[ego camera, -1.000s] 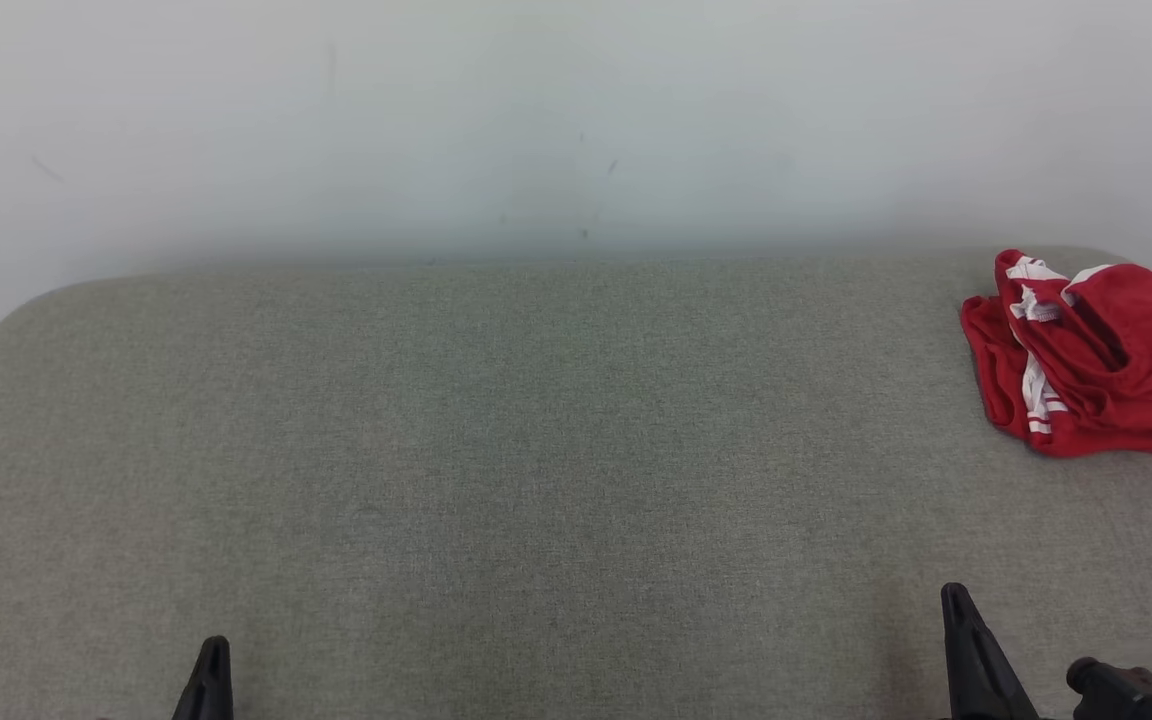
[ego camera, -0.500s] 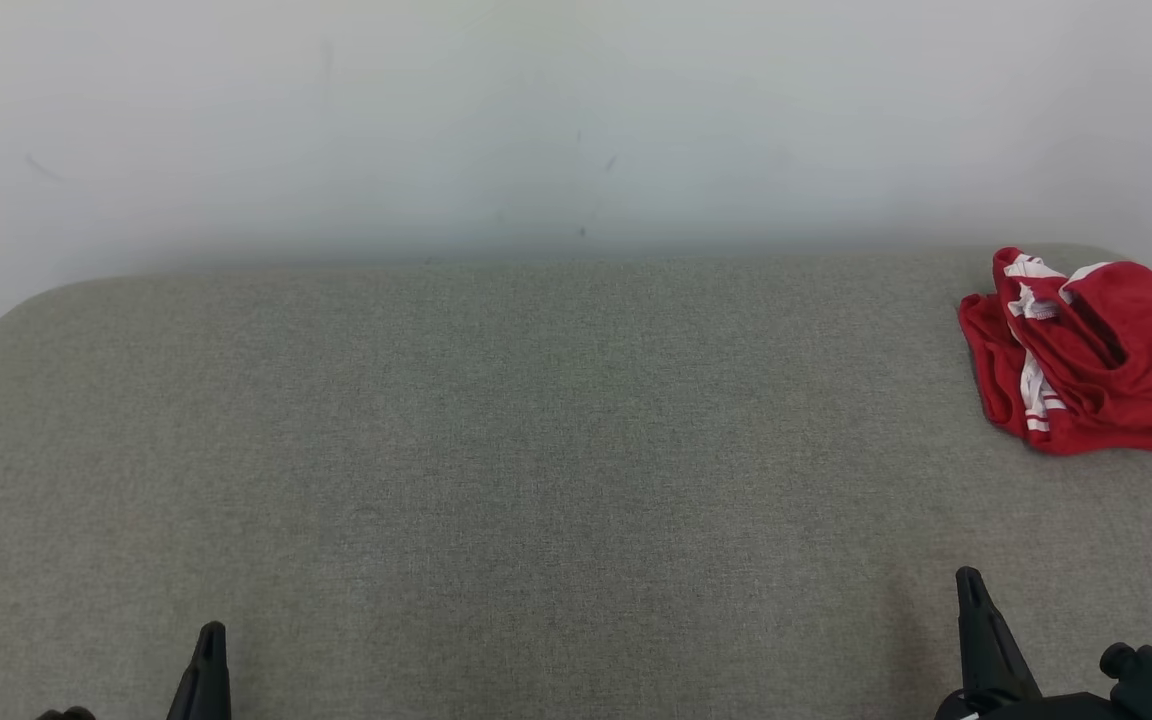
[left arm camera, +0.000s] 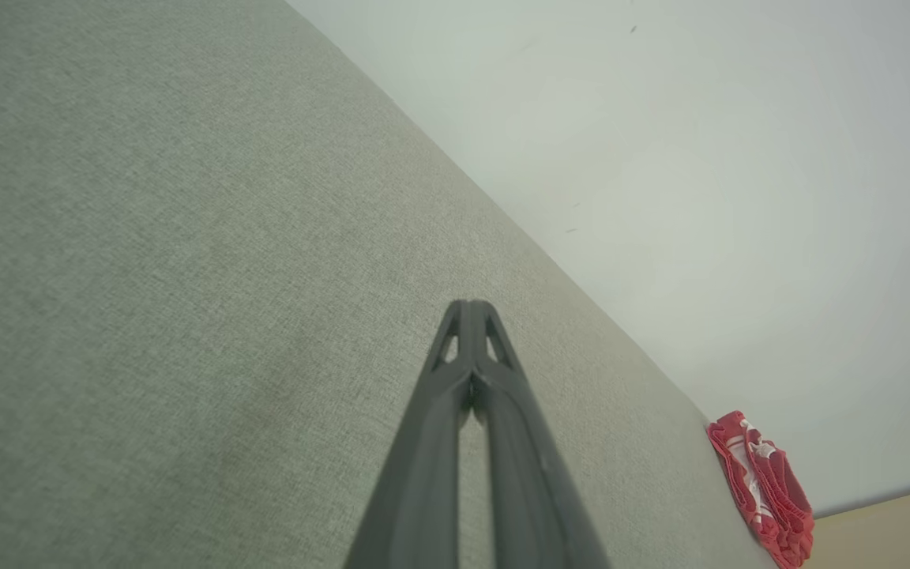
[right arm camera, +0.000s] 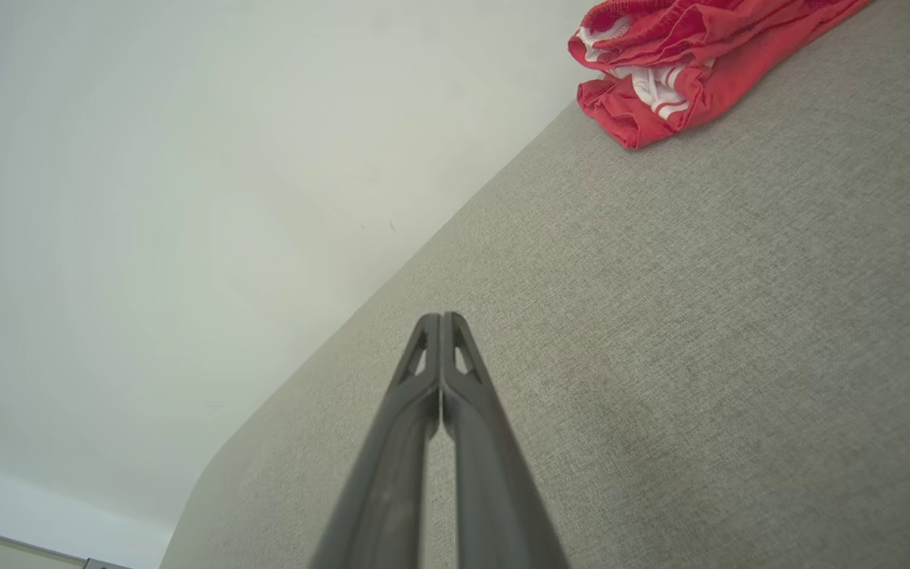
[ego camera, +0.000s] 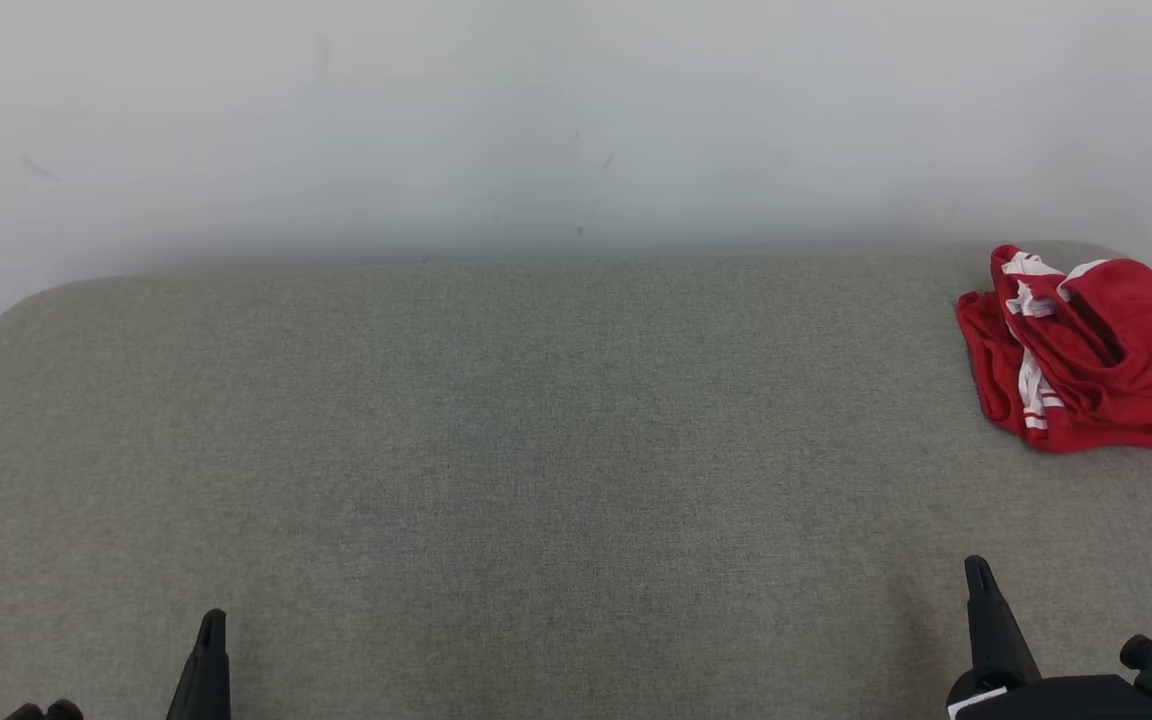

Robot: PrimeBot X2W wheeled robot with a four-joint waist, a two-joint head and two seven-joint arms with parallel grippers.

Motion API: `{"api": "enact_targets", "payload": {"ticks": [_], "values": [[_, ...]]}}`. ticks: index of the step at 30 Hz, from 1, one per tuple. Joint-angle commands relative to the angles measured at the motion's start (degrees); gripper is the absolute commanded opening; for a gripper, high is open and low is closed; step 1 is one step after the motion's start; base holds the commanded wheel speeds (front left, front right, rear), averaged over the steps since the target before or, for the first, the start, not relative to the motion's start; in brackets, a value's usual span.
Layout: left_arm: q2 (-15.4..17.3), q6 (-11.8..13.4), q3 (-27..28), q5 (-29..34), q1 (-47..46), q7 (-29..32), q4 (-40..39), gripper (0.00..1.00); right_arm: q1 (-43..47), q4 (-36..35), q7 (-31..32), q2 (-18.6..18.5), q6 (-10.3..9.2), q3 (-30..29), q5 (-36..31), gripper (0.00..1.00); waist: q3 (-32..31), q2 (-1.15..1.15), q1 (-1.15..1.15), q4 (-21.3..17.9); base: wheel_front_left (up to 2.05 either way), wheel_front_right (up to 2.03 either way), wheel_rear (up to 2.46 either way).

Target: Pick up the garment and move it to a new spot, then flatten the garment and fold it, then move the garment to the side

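Both the left gripper [left arm camera: 471, 304] and the right gripper [right arm camera: 441, 316] have their fingers pressed together on nothing above the grey padded surface [ego camera: 536, 450], while the crumpled red garment [ego camera: 1096, 360] lies far right, well apart.

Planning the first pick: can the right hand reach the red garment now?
Probably yes: only bare grey surface lies between the right hand and the crumpled red garment, nothing blocking. The hand is shut, so it must open first.
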Motion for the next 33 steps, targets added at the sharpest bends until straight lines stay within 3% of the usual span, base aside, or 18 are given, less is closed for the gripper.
{"api": "enact_targets", "payload": {"ticks": [1,33], "values": [[0.03,-0.39,0.42,-1.78,-1.62,0.45,-0.41,0.0,-1.38,-0.55,0.36,-0.49,-0.05,-0.28,2.02,0.0,0.01,0.0,0.0,-0.01,0.0,0.0,0.0],[-1.41,-1.41,1.95,-21.15,-4.62,5.76,1.01,0.0,-4.14,0.76,4.94,-0.5,-0.08,-1.94,22.77,0.0,0.33,0.0,0.0,-0.41,0.0,0.0,0.0]]}}
